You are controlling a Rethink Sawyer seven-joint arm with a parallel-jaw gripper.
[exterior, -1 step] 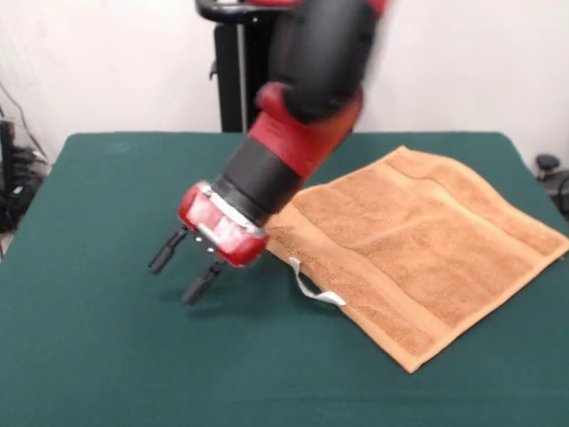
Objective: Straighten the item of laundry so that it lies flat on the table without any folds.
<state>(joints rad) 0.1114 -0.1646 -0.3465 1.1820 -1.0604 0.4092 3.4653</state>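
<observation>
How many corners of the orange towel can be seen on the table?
3. One corner of the orange towel is at the back, one at the right, one at the front. A fourth probably lies hidden behind the gripper.

The towel (418, 253) lies spread on the table (89, 356) in the right half of the frame, set cornerwise, with one corner toward the upper centre, one at the right edge and one toward the lower right. Its loop tag (311, 289) extends from the towel's left edge onto the table surface near the frame centre. The arm (302, 116) descends from the top centre toward the lower left, overlapping the towel's left corner, and places the gripper (182, 271) left of the towel, above bare table and clear of the cloth.
</observation>
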